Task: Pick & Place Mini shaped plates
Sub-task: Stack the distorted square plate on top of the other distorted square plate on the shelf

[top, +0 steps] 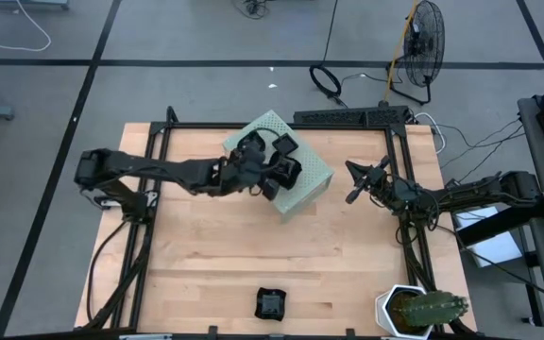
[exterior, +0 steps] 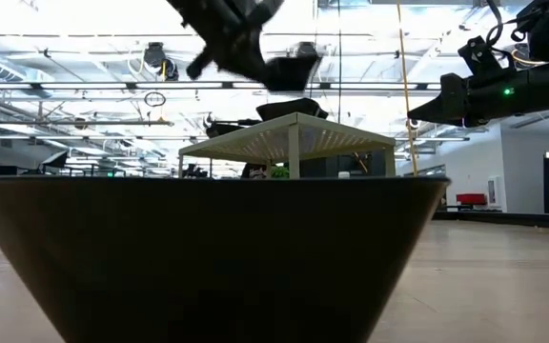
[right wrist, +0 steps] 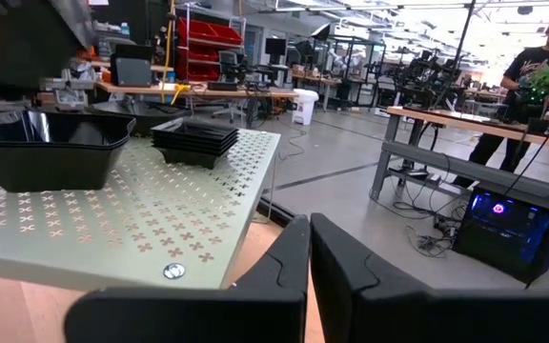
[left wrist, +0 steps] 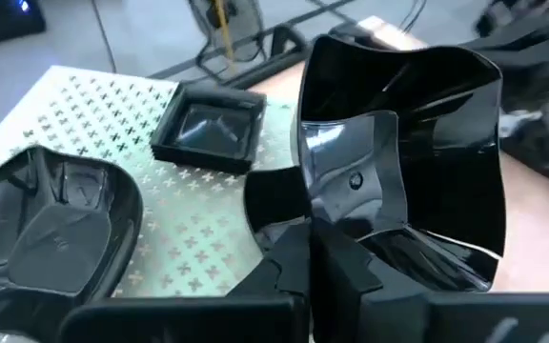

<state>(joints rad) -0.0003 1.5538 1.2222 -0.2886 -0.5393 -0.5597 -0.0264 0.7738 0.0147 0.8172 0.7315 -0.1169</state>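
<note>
Glossy black plastic fills the left gripper [left wrist: 327, 257]: its dark fingers are clenched on the rim of a large wavy-edged square plate [left wrist: 417, 143], tilted steeply, its smooth inner walls throwing pale highlights. Gripper and plate hang over the pale green perforated box [top: 314, 170], whose flat top is punched with rows of small cross-shaped holes. On that top rest a stack of small square black dishes [left wrist: 208, 129] with a grey-glinting centre and a rounded deep black dish [left wrist: 50, 224] near one edge. Another small black plate [top: 270, 304] lies alone on the light wooden table [top: 206, 255], well apart from the box, near the front edge. Beside the box, raised off the table, the right gripper [right wrist: 309, 250] waits with its matte fingers pressed together on nothing.
</note>
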